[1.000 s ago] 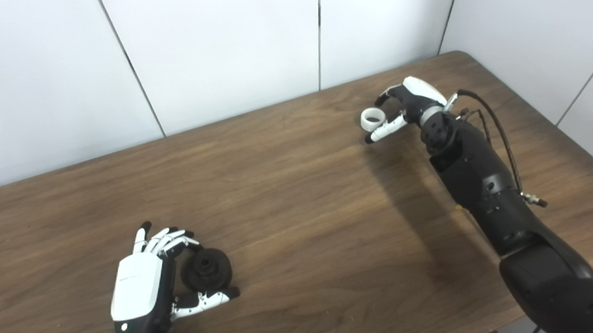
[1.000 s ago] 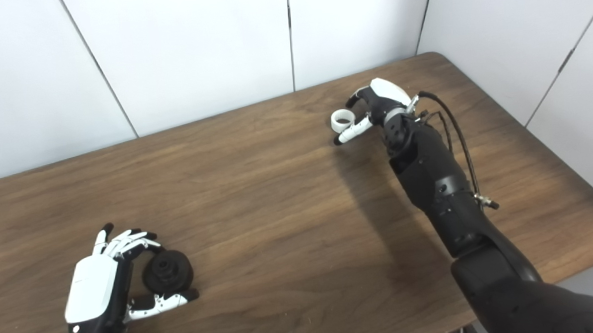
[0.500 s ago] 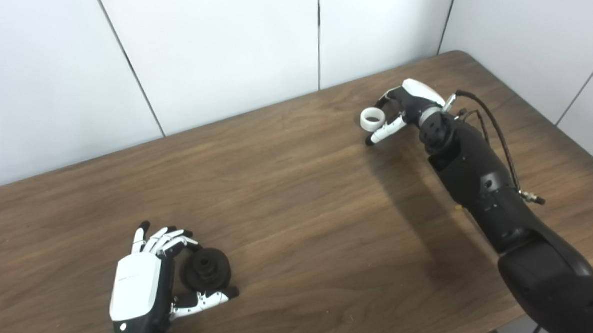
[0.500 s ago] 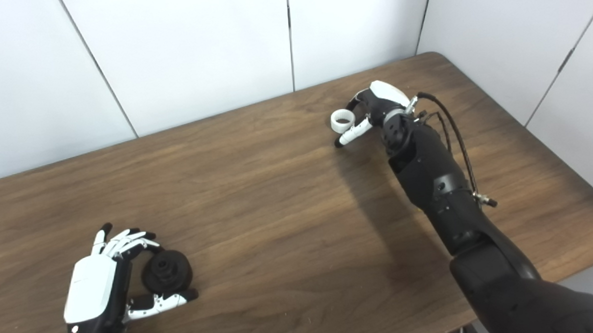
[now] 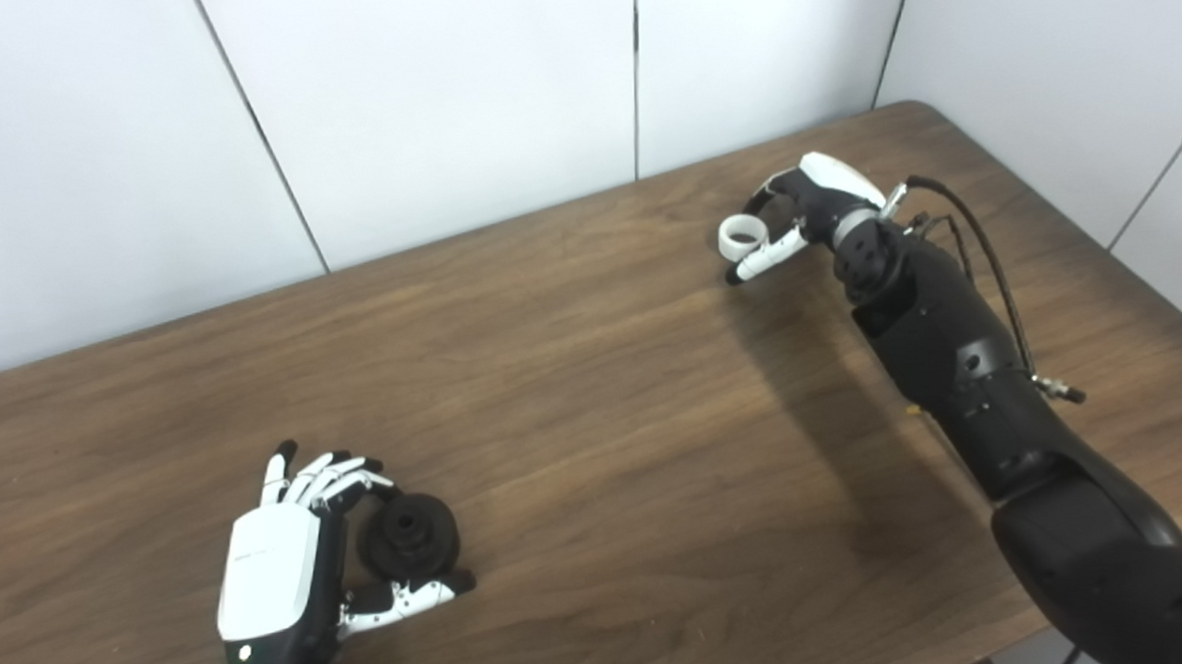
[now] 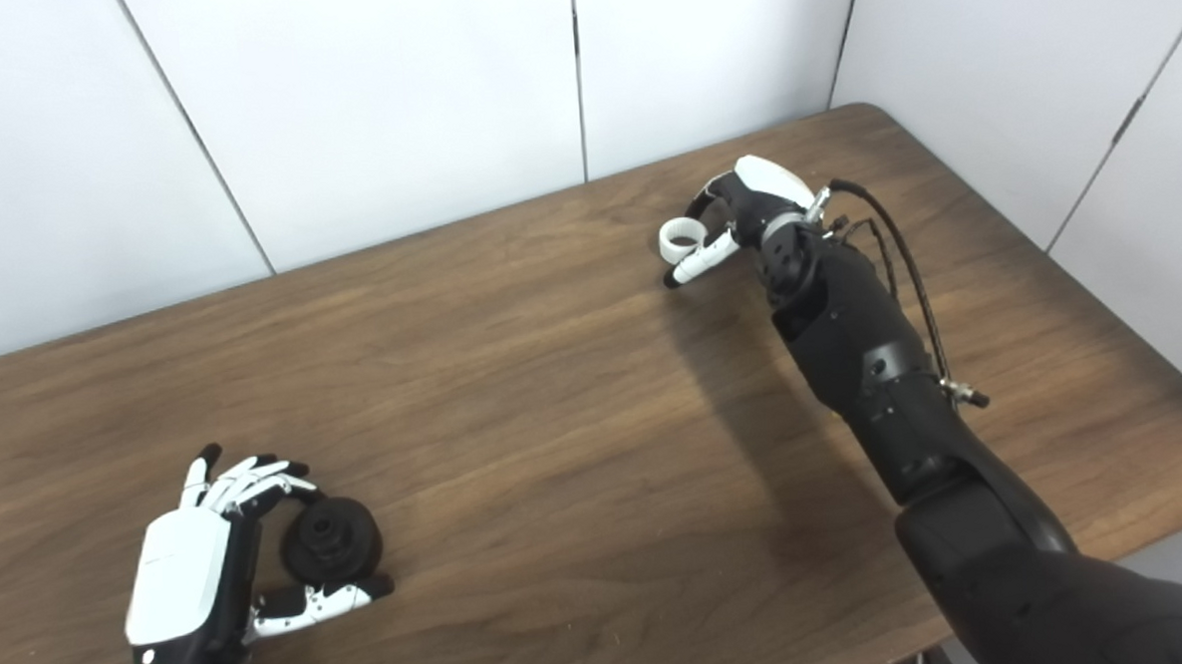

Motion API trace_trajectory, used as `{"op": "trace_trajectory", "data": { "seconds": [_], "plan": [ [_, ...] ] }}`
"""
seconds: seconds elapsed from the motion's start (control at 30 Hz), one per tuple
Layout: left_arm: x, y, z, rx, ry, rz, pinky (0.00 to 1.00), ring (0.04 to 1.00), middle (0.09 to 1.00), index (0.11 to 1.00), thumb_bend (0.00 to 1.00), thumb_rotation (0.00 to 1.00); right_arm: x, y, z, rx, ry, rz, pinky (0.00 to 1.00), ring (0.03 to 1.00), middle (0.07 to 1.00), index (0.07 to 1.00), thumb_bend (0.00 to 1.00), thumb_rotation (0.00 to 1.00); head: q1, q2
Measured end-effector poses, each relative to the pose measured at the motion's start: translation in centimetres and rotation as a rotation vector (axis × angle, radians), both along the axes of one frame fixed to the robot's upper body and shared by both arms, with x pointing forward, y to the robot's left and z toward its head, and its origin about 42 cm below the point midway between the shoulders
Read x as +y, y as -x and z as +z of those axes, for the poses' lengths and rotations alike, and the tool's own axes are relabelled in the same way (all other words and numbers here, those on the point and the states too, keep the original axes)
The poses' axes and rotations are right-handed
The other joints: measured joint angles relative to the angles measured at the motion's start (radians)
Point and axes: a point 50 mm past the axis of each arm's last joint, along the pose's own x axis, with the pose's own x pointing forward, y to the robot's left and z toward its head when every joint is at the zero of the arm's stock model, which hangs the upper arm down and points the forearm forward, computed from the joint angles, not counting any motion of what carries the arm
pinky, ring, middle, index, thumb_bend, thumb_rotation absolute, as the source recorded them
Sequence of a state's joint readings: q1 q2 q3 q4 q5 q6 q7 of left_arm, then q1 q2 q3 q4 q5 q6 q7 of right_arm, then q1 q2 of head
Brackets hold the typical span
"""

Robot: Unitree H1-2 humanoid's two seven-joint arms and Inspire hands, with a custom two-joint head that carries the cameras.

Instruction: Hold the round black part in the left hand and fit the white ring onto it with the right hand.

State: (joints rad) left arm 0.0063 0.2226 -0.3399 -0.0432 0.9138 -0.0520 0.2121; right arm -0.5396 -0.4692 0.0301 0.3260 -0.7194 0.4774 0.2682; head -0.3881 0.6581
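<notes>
Right hand (image 5: pixel 813 208) barely shifted, white ring (image 5: pixel 741 236) between its fingers

L hand (image 5: pixel 282 575) curled — R hand (image 5: pixel 810 208) pinching, arm outstretched.

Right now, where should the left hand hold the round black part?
By its outer rim, fingers coming from the far side and the thumb from the near side. The round black part has its raised centre facing up, and that must stay free for the white ring.

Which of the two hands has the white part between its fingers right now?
The right hand, at the table's far right: the white ring sits between its fingers and thumb. The left hand, near left, cups the round black part.
</notes>
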Motion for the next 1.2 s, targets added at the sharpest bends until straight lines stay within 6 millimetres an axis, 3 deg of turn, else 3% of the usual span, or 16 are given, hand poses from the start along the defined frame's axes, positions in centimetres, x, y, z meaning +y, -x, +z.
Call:
{"op": "trace_trajectory", "data": {
  "seconds": [0.33, 0.57, 0.63, 0.7, 0.8, 0.97, 1.2],
  "plan": [
    [0.00, 0.02, -0.02, 0.002, -0.002, 0.000, 1.00, 0.832, 0.739, 0.484, 0.52, 0.05, 0.31, -0.09, -0.07, -0.002, 0.007, 0.008, 1.00, 0.970, 0.898, 0.679, 0.80, 0.23, 0.002, -0.002],
    [0.00, 0.03, -0.04, 0.003, -0.002, 0.000, 1.00, 0.837, 0.741, 0.484, 0.52, 0.05, 0.26, -0.10, 0.01, -0.028, 0.000, -0.003, 1.00, 0.956, 0.877, 0.616, 0.80, 0.16, 0.003, 0.003],
    [0.01, 0.03, -0.04, 0.003, -0.002, 0.000, 1.00, 0.836, 0.740, 0.484, 0.52, 0.05, 0.23, -0.10, 0.05, -0.041, -0.002, -0.009, 1.00, 0.955, 0.874, 0.518, 0.58, 0.15, 0.003, 0.005],
    [0.01, 0.04, -0.04, 0.003, -0.002, 0.000, 1.00, 0.838, 0.742, 0.484, 0.52, 0.05, 0.19, -0.10, 0.09, -0.052, 0.001, -0.015, 1.00, 0.930, 0.846, 0.495, 0.54, 0.14, 0.003, 0.005],
    [0.01, 0.06, -0.04, 0.003, -0.003, 0.000, 1.00, 0.838, 0.742, 0.484, 0.52, 0.05, 0.18, -0.08, 0.11, -0.062, 0.011, -0.020, 1.00, 0.874, 0.786, 0.488, 0.52, 0.13, 0.003, 0.006],
    [0.01, 0.10, -0.05, 0.003, -0.008, 0.000, 1.00, 0.838, 0.742, 0.484, 0.52, 0.05, 0.03, -0.08, 0.14, -0.059, 0.042, -0.020, 1.00, 0.869, 0.759, 0.487, 0.52, 0.13, 0.006, 0.006],
    [0.05, 0.20, -0.10, 0.001, -0.020, 0.002, 1.00, 0.833, 0.740, 0.484, 0.52, 0.05, -0.24, -0.05, 0.30, -0.040, 0.098, 0.005, 1.00, 0.939, 0.829, 0.487, 0.52, 0.13, 0.035, 0.014]
  ]
}}
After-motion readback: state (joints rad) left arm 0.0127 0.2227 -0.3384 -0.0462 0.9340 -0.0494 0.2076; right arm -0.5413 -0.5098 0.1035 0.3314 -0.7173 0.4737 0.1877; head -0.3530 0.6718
